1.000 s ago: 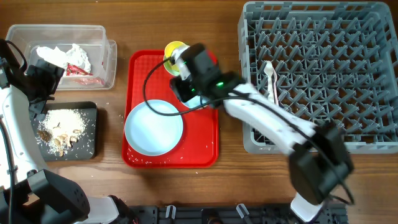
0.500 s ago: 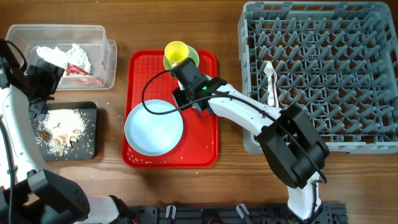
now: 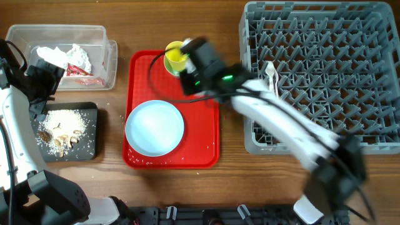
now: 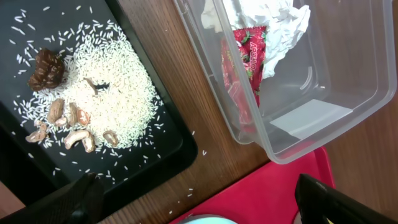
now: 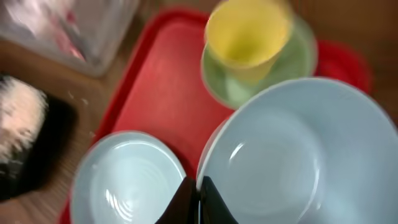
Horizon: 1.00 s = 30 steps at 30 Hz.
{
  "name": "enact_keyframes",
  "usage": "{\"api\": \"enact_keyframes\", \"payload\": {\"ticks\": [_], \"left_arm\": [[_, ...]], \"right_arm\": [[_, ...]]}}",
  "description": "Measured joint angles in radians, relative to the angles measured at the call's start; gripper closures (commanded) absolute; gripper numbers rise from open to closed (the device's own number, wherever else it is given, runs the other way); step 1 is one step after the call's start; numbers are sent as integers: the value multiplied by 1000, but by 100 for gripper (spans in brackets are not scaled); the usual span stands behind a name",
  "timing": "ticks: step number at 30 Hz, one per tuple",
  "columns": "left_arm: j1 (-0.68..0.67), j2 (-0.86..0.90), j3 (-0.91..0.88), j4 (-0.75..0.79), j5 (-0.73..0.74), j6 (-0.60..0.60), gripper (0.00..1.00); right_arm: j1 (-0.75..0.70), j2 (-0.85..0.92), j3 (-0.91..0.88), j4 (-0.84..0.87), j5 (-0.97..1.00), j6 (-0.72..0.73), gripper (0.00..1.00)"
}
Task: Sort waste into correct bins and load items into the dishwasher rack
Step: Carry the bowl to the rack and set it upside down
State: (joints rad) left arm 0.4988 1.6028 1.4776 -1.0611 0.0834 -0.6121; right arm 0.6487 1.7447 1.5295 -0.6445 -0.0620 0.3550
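We see the clear plastic tub [image 3: 100,44] at the table's far left corner; it holds crumpled white napkins [image 4: 273,18] and a red wrapper [image 4: 245,68] lying against its near wall. Just in front of it sits the black tray [image 3: 90,151], carrying a spread of white rice [image 4: 106,93], a dark brown lump [image 4: 48,67] and a few pale brown nut-like pieces [image 4: 68,121]. Stray grains lie on the wood between tray and tub. The left gripper [image 4: 205,202] hangs above this gap with its fingers spread wide, pinching nothing.

The red tray [image 3: 200,137] lies in the middle of the table. On it we find the light blue plate [image 3: 154,128], bare and upright, toward the near edge. At the far edge is the yellow cup [image 5: 249,31], standing inside the pale green bowl [image 5: 298,62].

The right gripper [image 5: 198,200] is over the red tray, its arm blurred in the overhead view. Its fingers are drawn close, pinching the rim of the light blue bowl [image 5: 298,155]. The bowl is open side up, beside the cup and plate in the wrist view. It is lifted clear of the tray.

The grey dishwasher rack [image 3: 325,75] fills the right side; a white plastic spoon [image 3: 269,70] lies among its pegs near the left wall.
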Motion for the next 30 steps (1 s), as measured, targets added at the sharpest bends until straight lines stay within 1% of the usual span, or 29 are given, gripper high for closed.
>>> {"api": "enact_keyframes", "payload": {"ticks": [3,4,8,10,12,15,16,19,22,25,30], "left_arm": [[0,0,0,0,0,0,0],[0,0,0,0,0,0,0],[0,0,0,0,0,0,0],[0,0,0,-1,0,0,0],[0,0,0,0,0,0,0],[0,0,0,0,0,0,0],[0,0,0,0,0,0,0],[0,0,0,0,0,0,0],[0,0,0,0,0,0,0],[0,0,0,0,0,0,0],[0,0,0,0,0,0,0]], "right_arm": [[-134,-134,14,-58,-8,0,96],[-205,-172,21,-72,-13,0,96],[-449,-217,33,-117,-77,-19,96],[-570,-198,29,-127,-159,-35,96],[-684,-164,29,-122,-291,-53,96],[-844,-88,29,-76,-563,-82,96],[-875,-65,28,-60,-628,-88,96],[-962,40,27,64,-924,-103,96],[-986,127,25,157,-1110,-69,96],[-988,198,25,174,-1192,-16,96],[-993,257,17,132,-1175,45,96]]}}
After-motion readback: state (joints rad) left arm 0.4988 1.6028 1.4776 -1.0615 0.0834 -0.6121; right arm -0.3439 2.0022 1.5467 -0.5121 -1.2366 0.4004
